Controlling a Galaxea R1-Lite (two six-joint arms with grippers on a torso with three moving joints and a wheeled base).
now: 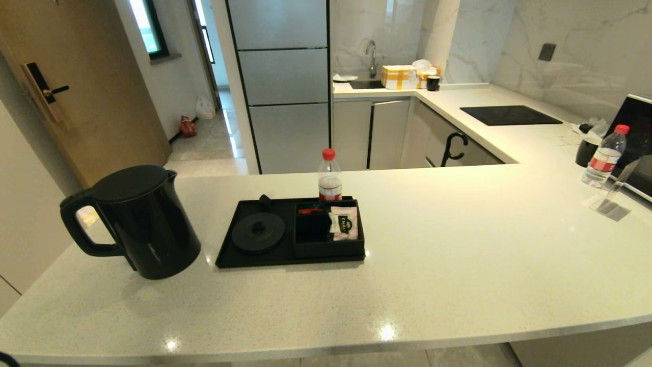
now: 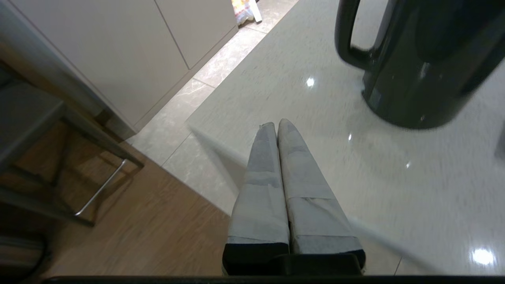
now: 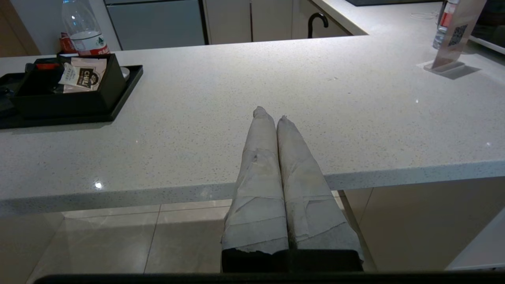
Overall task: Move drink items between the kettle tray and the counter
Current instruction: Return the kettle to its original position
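The tall black kettle (image 1: 137,220) stands on the pale speckled counter (image 1: 433,265), just left of the black kettle tray (image 1: 239,259), off its round base disc (image 1: 258,232). A whitish-pink sachet (image 1: 344,223) with a dark logo leans in the tray's right walled compartment. My left gripper (image 2: 276,124) is shut and empty near the counter's left corner, short of the kettle (image 2: 418,67). My right gripper (image 3: 270,114) is shut and empty over the counter's front edge, well right of the tray (image 3: 126,88) and the sachet (image 3: 83,74). Neither gripper shows in the head view.
A clear red-capped bottle (image 1: 330,176) stands on the back of the tray and another (image 1: 605,155) at the far right beside an acrylic stand (image 1: 614,196). A small red item (image 1: 309,209) lies in the tray's back compartment. A black hob (image 1: 509,115) sits on the far counter.
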